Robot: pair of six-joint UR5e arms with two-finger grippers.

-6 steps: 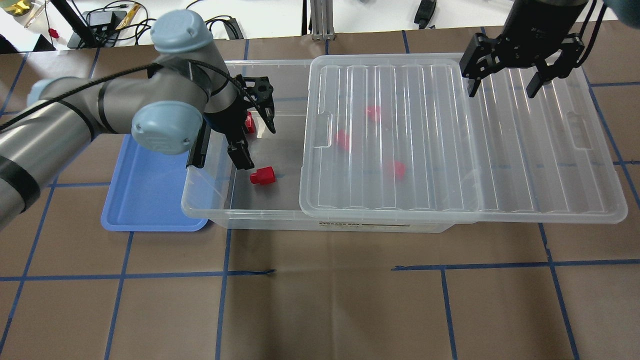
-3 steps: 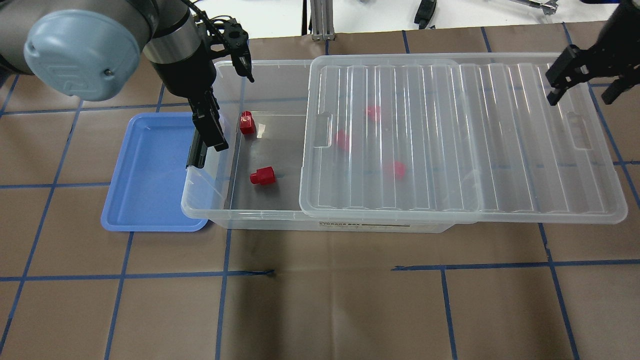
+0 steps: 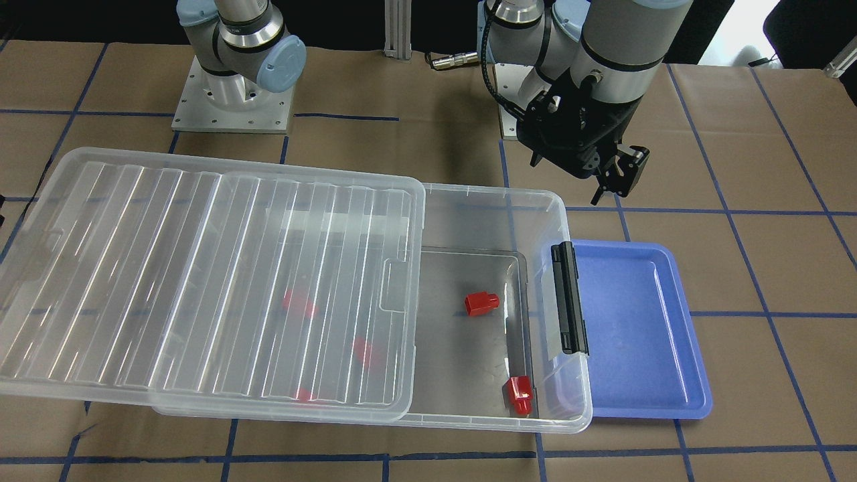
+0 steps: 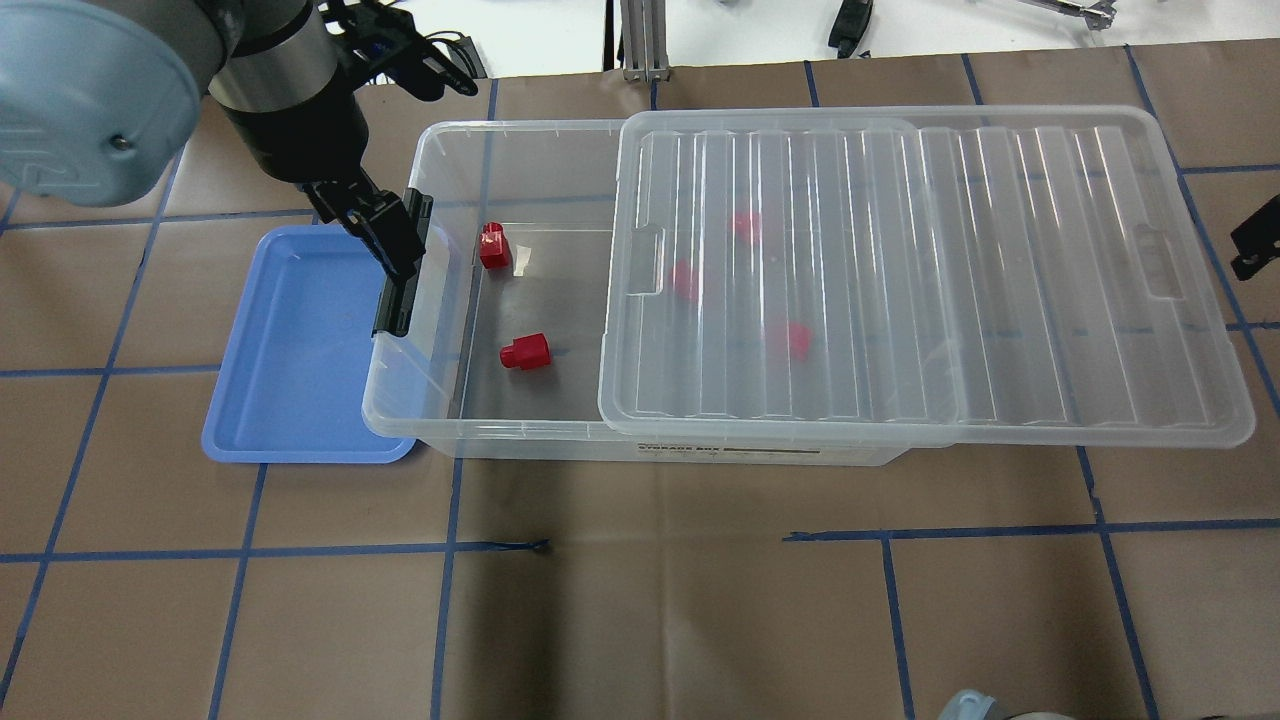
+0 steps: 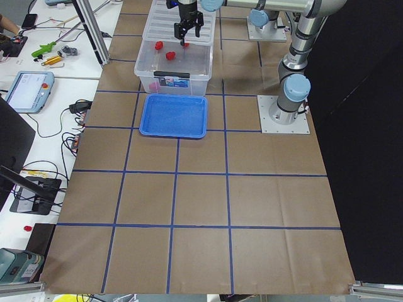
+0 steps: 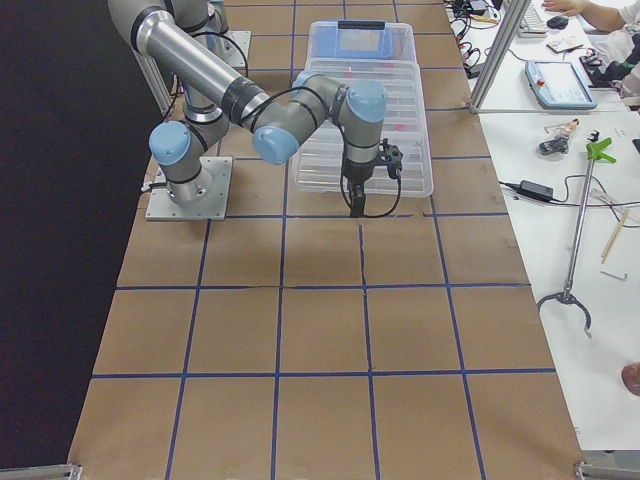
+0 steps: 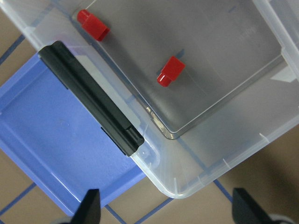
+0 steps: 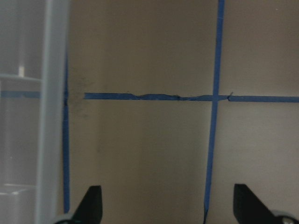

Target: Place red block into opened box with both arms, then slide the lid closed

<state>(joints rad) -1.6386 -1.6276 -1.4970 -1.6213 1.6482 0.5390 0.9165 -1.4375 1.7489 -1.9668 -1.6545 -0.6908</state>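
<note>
The left gripper (image 7: 168,207) and right gripper (image 8: 168,207) hang spread, empty; an off-centre push could skew the overhanging lid (image 4: 1000,270) and jam it on the box (image 4: 530,128).

The right pincer (image 6: 357,207) hangs just beyond the lid (image 6: 408,130).
</note>
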